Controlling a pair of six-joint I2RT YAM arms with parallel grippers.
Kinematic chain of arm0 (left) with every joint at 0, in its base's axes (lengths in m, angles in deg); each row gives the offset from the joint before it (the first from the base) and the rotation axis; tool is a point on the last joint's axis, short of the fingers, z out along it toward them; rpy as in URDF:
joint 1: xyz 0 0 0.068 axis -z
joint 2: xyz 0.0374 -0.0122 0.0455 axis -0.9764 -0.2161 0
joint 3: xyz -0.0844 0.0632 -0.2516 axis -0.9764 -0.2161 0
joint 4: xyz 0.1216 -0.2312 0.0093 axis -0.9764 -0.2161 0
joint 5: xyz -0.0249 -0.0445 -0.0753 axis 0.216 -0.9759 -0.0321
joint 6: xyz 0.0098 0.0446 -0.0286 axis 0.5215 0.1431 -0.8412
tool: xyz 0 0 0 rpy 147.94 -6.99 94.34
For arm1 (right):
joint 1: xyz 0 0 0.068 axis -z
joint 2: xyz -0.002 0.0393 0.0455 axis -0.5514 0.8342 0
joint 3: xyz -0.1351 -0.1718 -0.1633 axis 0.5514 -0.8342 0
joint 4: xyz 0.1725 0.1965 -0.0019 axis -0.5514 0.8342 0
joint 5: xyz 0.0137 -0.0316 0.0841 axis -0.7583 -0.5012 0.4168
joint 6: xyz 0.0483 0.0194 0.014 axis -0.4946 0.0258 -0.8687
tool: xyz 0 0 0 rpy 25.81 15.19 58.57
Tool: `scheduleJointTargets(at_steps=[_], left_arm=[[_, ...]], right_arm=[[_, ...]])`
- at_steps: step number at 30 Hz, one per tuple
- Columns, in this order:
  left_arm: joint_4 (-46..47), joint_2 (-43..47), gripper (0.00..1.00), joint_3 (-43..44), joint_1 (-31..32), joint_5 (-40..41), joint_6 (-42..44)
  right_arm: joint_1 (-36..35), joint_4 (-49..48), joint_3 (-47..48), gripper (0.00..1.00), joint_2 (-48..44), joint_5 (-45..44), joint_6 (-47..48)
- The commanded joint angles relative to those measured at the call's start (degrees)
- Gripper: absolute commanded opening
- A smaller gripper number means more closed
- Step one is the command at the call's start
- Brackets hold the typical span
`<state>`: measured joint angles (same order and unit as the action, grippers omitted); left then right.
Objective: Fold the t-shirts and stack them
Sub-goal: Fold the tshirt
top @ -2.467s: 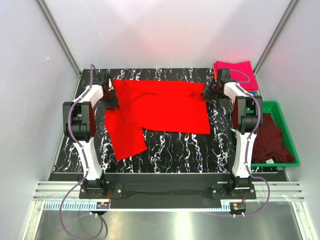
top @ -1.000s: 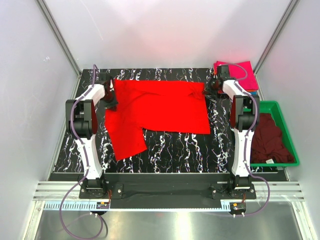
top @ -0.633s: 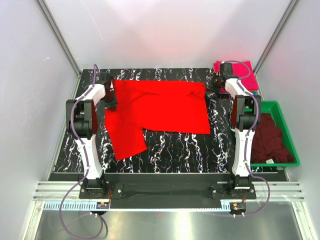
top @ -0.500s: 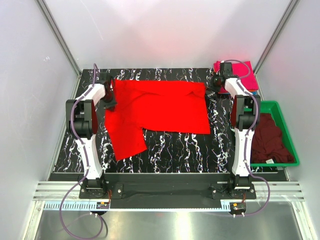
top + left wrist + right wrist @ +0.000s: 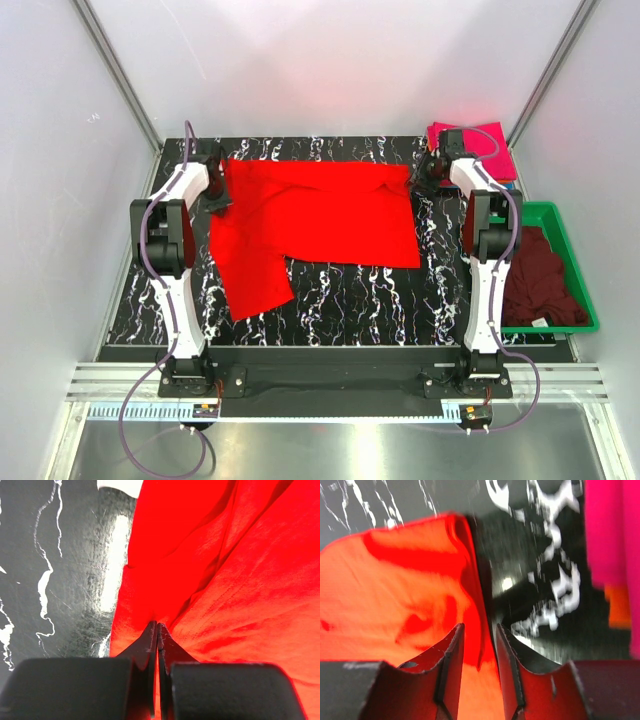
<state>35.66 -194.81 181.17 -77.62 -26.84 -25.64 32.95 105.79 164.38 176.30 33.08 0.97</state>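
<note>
- Left gripper (image 5: 156, 630): we log it shut but empty, just over the red t-shirt (image 5: 320, 215). Creases run straight to its tips, and bare table (image 5: 350, 290) lies to its left.
- Red t-shirt: spread flat between the two tools, with one sleeve trailing toward the arm bases.
- Right gripper (image 5: 479, 630): jaws parted and nothing clamped. The shirt's raised corner fold stands between them.
- Risk: if only the left tool pulls, we expect the cloth to skew or bunch.
- Risk: if the right jaws close off the fold, we expect them to miss it or catch a single layer.
- Magenta t-shirt (image 5: 480, 140): folded, just right of the right tool, and a wide swing could nudge it.
- Maroon t-shirt (image 5: 540, 280): heaped in the green bin (image 5: 552, 327), not yet folded.
</note>
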Motion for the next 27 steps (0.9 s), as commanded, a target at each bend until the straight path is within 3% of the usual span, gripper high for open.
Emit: scheduleJointTargets(at_steps=[1,6,9,21,25,27], left_arm=[[-1.1,2.8,0.08,4.1,-0.2,-0.4,0.7],[0.1,5.4,0.31,1.0,-0.3,-3.6,0.1],[2.2,5.9,0.38,-2.9,-0.3,-4.4,0.1],[4.5,2.4,0.45,-5.0,-0.3,-5.1,0.7],[4.1,0.8,0.43,-3.6,-0.2,-5.1,0.8],[4.2,0.1,0.36,-3.3,-0.3,-5.0,0.8]], right_arm=[[0.2,-0.8,-3.4,0.39,-8.0,0.5,-1.3],[0.2,-0.9,-4.8,0.39,-8.7,3.3,-2.3],[0.2,-1.6,-5.6,0.39,-8.8,4.9,-4.0],[0.2,-0.5,-6.4,0.39,-6.8,4.0,-4.9],[0.2,0.0,-7.0,0.39,-6.3,2.9,-4.6],[0.2,-0.8,-7.9,0.39,-6.3,2.8,-4.4]])
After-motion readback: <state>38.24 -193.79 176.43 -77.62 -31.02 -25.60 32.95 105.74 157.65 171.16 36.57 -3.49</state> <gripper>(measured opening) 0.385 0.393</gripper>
